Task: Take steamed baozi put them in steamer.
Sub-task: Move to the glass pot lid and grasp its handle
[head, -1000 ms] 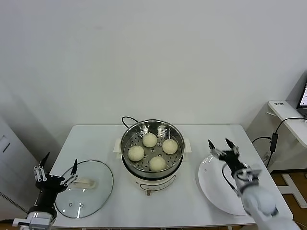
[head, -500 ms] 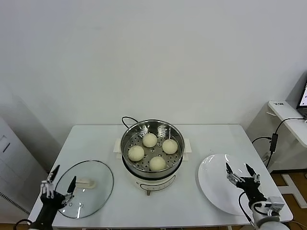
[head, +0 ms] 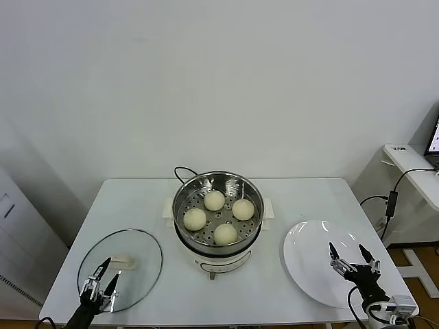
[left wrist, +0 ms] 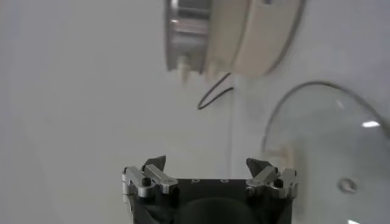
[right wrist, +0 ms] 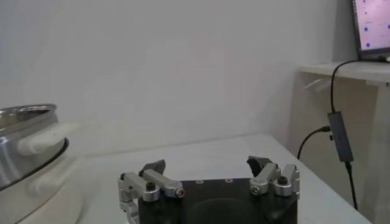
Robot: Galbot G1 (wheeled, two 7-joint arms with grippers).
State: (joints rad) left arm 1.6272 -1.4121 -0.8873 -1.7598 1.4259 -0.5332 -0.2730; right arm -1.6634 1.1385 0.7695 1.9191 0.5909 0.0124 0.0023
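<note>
- The steamer [head: 217, 214] is a round, shiny steel pot on a cream base, mid-surface, with a black cord [head: 182, 171] curling out behind it.
- All four baozi [head: 215, 200] [head: 243, 209] [head: 195, 218] [head: 225, 234] lie inside it on the perforated tray: smooth, pale, dough-like rounds, set apart from one another.
- A flat white plate [head: 309, 257], glossy and bare, lies on the surface [head: 144, 199] at my right; a round glass lid [head: 130, 257] with a pale knob lies at my left.
- My left jaws [head: 99, 286] stand apart, holding nothing, low at the near edge of the lid. In the left wrist view [left wrist: 207, 170] the two tips are spread wide, with the lid's rim and the steamer base beyond.
- My right jaws [head: 352, 259] are also spread and hold nothing, low over the near edge of the plate; the right wrist view [right wrist: 210, 170] shows the same gap.
- Since a second ago both arms have dropped toward the near edge: the right jaws had been higher over the plate, the left higher beside the lid. Baozi, lid and plate have not shifted.
</note>
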